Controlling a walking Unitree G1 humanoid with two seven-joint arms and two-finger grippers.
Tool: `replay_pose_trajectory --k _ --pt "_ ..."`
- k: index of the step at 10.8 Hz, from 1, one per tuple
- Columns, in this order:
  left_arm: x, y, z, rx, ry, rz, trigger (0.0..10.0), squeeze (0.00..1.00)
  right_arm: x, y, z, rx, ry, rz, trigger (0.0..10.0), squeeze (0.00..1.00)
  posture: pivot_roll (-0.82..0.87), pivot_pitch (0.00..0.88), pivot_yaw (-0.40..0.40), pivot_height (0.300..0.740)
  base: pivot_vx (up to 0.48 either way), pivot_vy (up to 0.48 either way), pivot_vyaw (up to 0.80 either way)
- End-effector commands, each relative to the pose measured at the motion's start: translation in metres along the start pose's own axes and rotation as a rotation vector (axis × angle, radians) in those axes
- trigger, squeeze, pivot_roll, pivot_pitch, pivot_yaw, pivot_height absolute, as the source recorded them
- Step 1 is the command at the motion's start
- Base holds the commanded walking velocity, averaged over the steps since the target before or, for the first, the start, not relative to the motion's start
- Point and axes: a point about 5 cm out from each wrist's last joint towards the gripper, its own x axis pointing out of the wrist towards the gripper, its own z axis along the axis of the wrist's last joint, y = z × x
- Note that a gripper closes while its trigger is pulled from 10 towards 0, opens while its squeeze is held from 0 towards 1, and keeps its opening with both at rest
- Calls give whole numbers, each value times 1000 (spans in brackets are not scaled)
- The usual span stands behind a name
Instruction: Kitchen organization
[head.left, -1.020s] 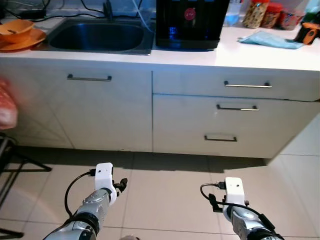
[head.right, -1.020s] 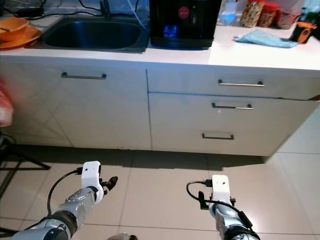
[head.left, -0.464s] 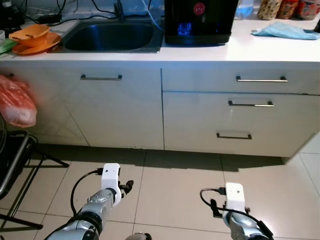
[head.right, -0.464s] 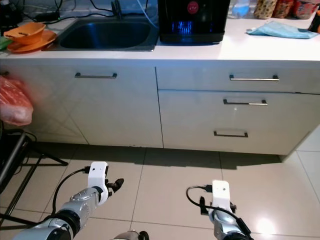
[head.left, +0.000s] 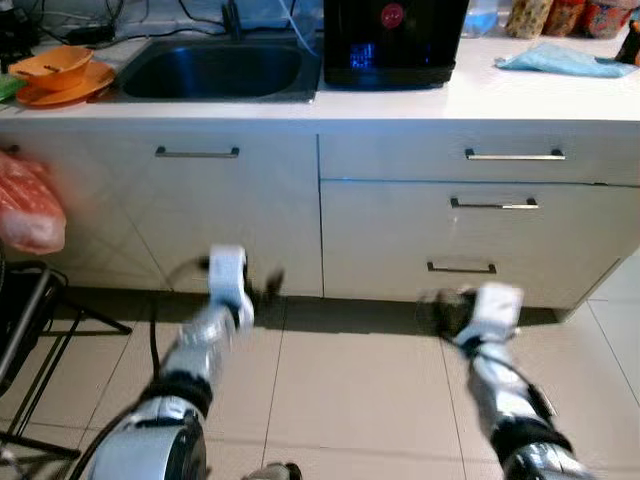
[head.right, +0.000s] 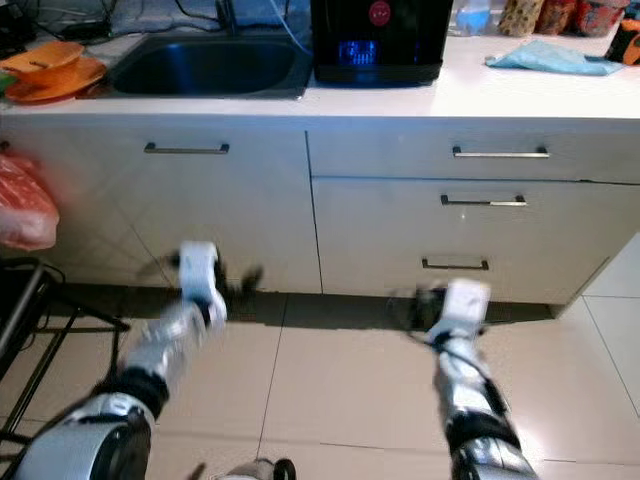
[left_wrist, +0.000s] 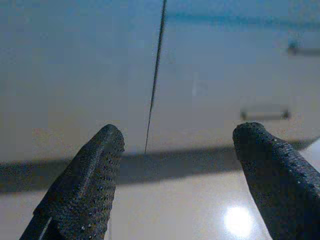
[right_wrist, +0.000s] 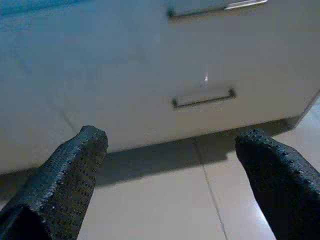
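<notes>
The white bench (head.left: 520, 100) runs across the view, with the cabinet door (head.left: 190, 215) under the sink (head.left: 215, 70) toward its left end and three drawers (head.left: 470, 215) stacked toward its right. Along the back edge stand a black appliance (head.left: 395, 40) and jars (head.left: 560, 15); a blue cloth (head.left: 565, 60) lies near the right end, orange dishes (head.left: 55, 75) at the left end.

Both arms are raised and blurred. The left tool (left_wrist: 175, 170) has its fingers spread apart and empty, aimed at the seam between door and drawers. The right tool (right_wrist: 170, 175), likewise apart and empty, faces the lowest drawer handle (right_wrist: 204, 98), whose long axis runs level and crosswise to the fingers. The right arm looks nearer the drawers; the things to tidy sit well above both tools, up on the bench.
</notes>
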Motion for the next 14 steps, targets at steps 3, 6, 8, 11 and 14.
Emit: replay_pose_trajectory --k 3,6,8,11,14 --pt "-11 12 31 -2 -132 -31 10000 0 -24 14 45 81 -188 56 10000 0 9 0 87 740 0 0 0" --pt "-37 1 14 -62 -91 -35 10000 0 -54 26 87 -70 -316 105 10000 0 21 0 99 740 0 0 0" --pt "-37 14 15 -43 -96 46 10000 0 -59 37 89 -110 -324 155 10000 0 28 0 87 740 0 0 0" --pt "-37 10 37 -43 -130 39 10000 0 -63 41 102 -128 -343 169 10000 0 28 0 92 740 0 0 0" --pt "-30 5 47 -67 -148 41 10000 0 -62 41 100 -122 -313 154 10000 0 28 0 91 740 0 0 -523"
